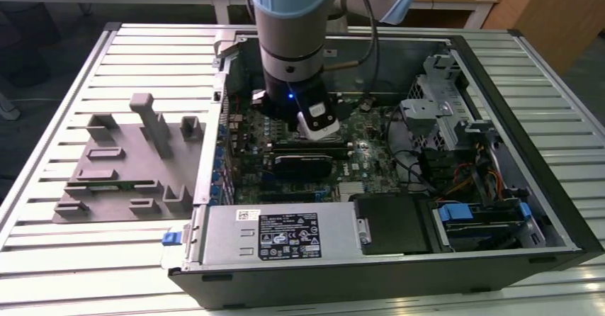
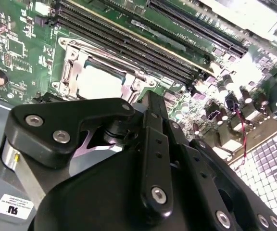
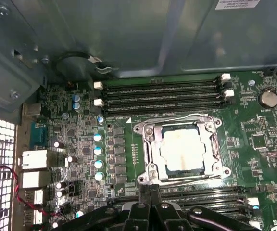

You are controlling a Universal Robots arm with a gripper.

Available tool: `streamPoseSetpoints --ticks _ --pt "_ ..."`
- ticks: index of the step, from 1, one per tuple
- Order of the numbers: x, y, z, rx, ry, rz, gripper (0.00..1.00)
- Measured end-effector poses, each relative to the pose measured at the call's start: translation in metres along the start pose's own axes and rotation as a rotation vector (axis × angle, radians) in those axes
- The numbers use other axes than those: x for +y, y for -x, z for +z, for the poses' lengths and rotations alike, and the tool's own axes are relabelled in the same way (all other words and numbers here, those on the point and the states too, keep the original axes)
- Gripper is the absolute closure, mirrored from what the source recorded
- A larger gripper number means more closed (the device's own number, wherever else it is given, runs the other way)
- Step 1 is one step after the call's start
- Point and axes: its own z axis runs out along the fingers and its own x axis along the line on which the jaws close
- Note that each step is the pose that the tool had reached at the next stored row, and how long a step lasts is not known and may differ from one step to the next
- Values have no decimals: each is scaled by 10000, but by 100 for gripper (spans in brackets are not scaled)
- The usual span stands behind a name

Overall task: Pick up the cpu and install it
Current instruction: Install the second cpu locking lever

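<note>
The cpu [image 3: 182, 149] is a silvery-white square lying flat inside the metal-framed socket [image 3: 148, 144] on the green motherboard; it also shows in the second wrist view [image 2: 99, 82]. My gripper [image 3: 150, 191] hangs a little above the board beside the socket, over the memory slots [image 3: 196, 192], apart from the cpu. Its black fingers [image 2: 150, 103] sit together with nothing between them. In the exterior view the arm reaches down into the open computer case and the gripper [image 1: 318, 133] is over the middle of the board.
A grey fixture plate [image 1: 123, 167] with upright holders lies on the slatted table at the exterior view's left. Inside the case [image 1: 529, 256] are a power supply [image 1: 283, 234], a drive cage [image 1: 444, 110] and loose cables [image 1: 444, 171]. More memory slots [image 3: 162, 96] run along the socket's other side.
</note>
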Motion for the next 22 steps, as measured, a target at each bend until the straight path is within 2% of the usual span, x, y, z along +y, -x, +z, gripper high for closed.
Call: streamPoseSetpoints --ticks 5,8,15,22 --pt "94 1 25 -17 -126 12 89" --pt "156 6 42 -30 -247 8 89" --pt "245 41 70 -87 -791 -14 89" --pt "322 129 98 -100 -1076 -22 89"
